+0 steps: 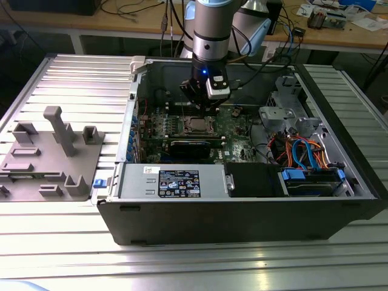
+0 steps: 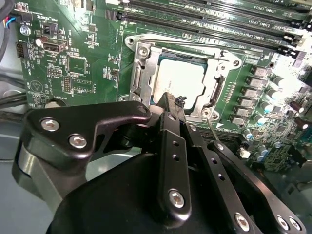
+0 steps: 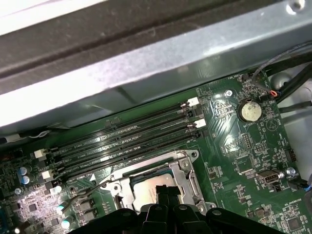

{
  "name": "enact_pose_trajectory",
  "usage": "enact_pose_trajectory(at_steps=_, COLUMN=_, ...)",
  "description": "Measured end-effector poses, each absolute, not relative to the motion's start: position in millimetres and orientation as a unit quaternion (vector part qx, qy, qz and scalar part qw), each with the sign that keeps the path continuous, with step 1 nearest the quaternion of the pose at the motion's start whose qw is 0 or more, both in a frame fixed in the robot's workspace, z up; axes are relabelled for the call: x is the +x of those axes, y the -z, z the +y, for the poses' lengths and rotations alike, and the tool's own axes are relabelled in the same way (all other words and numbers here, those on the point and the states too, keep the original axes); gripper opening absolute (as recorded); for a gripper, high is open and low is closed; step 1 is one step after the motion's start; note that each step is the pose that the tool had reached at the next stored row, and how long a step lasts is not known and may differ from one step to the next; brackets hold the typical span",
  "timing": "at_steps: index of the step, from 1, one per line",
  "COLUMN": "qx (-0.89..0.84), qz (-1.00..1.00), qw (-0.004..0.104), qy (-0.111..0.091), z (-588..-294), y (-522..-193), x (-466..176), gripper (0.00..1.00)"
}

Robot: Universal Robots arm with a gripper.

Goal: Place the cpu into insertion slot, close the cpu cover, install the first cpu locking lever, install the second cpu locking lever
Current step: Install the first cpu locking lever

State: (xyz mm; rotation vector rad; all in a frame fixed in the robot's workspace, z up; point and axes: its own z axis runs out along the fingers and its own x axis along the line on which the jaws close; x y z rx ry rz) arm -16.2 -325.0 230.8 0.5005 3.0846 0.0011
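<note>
Chip seated in the socket, gripper directly above its edge

The cpu [image 2: 180,80] was seen lying flat in the insertion slot [image 2: 141,78], framed by the cpu cover [image 2: 222,87]. The gripper [image 2: 170,105] was held just over the chip's near edge, fingers pressed together, nothing gripped. A thin locking lever [image 2: 210,127] stood beside it; memory slots [image 3: 122,141] lay beyond.

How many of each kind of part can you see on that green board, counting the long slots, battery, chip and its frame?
Long black memory slots: 4
Round silver coin battery: 1
Square silver-grey cpu: 1
Square silver metal cpu cover: 1
Total: 7
</note>
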Motion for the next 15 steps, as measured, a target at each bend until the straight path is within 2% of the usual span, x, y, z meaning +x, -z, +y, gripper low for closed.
enact_pose_trajectory(at_steps=15, qx=0.114, qz=0.993, qw=0.008, qy=-0.001, z=-325.0, y=-230.8, x=-16.2, gripper=0.11)
